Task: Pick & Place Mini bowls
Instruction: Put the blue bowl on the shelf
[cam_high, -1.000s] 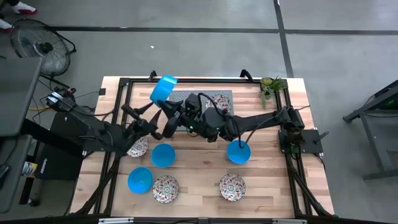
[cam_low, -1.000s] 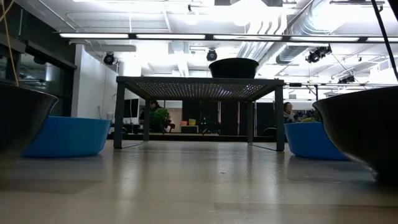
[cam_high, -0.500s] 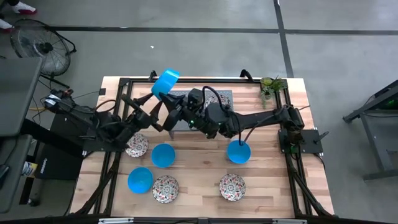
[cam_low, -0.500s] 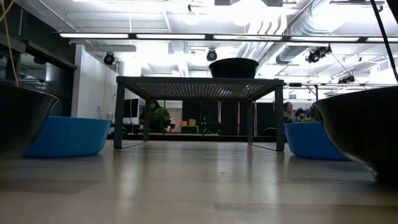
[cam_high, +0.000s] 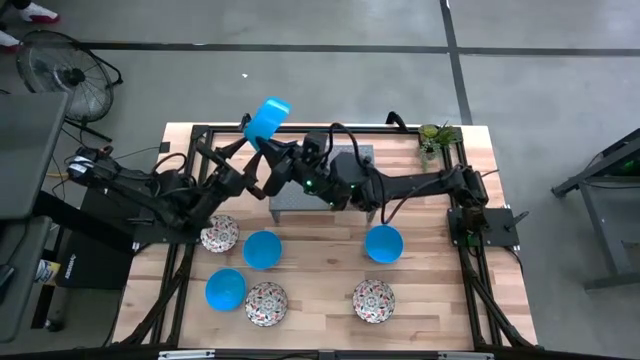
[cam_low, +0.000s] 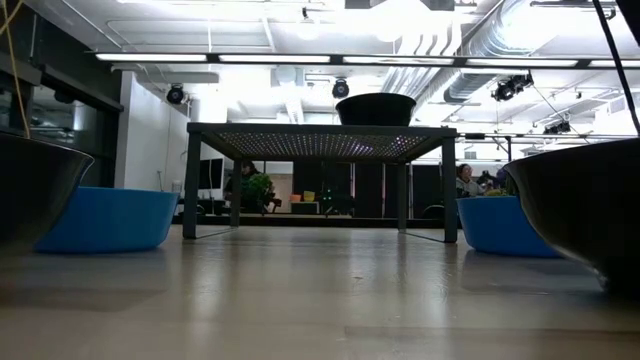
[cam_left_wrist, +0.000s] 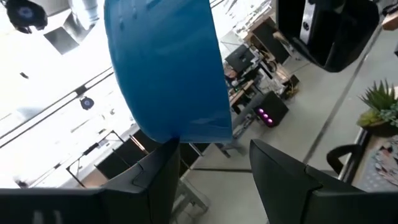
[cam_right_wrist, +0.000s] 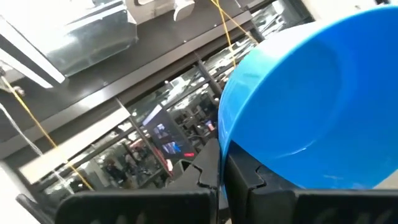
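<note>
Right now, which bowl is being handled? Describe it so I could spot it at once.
Start at the grey stand at the table's far middle. Just above its left end, where the two arms meet, a blue bowl is held aloft and tilted. It is the only bowl in the air.

blue bowl (cam_high: 266, 121) | raised, tilted | six bowls apparently on table (cam_high: 320, 290)

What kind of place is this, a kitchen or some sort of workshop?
Most likely a robotics lab or workshop, not a kitchen. A wooden table stands on bare concrete floor, exposed ducts run along the ceiling, and a floor fan sits beside the table.
</note>
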